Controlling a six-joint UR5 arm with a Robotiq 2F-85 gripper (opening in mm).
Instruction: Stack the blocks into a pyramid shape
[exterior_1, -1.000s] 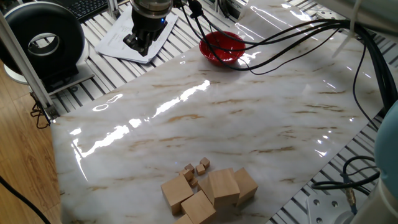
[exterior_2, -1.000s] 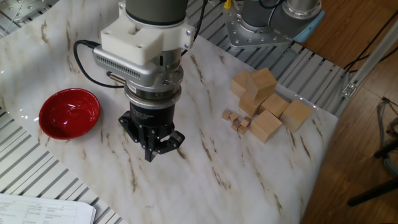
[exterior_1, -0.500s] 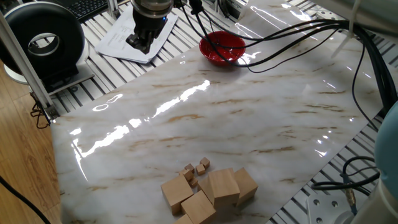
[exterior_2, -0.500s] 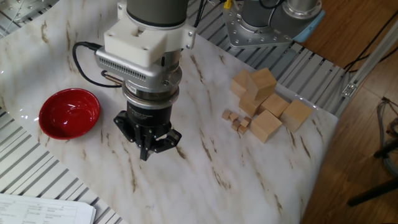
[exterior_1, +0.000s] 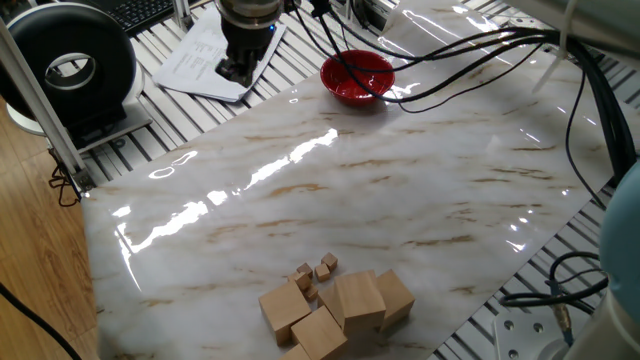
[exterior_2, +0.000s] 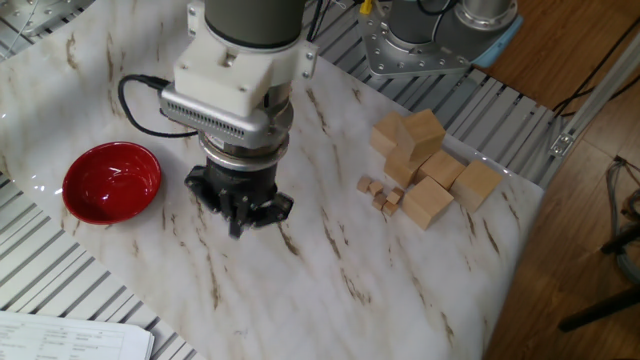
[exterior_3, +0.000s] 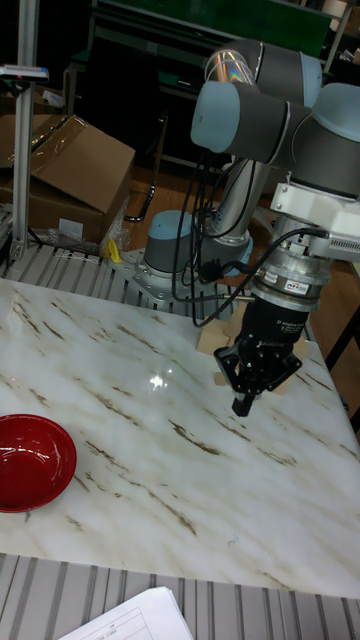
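Note:
Several large tan wooden blocks (exterior_1: 335, 305) lie in a loose cluster at one corner of the marble table (exterior_1: 400, 190); one of them (exterior_2: 422, 130) rests on top of others. No stepped pyramid shape stands. My gripper (exterior_2: 240, 218) hangs over the middle of the table, well apart from the blocks (exterior_2: 428, 168), between them and the red bowl. Its fingers meet at a point with nothing between them. In the tall fixed view the gripper (exterior_3: 244, 402) hides most of the blocks. In one fixed view the gripper (exterior_1: 236, 70) shows at the top, above the papers.
A red bowl (exterior_2: 110, 182) sits near the table edge opposite the blocks. Tiny wooden cubes (exterior_2: 381, 194) lie beside the big ones. Black cables (exterior_1: 470, 55) run past the bowl (exterior_1: 357, 77). Papers (exterior_1: 205, 55) and a black round device (exterior_1: 70, 65) lie off the table.
The gripper has drifted a little away from the blocks. The blocks and bowl have not moved.

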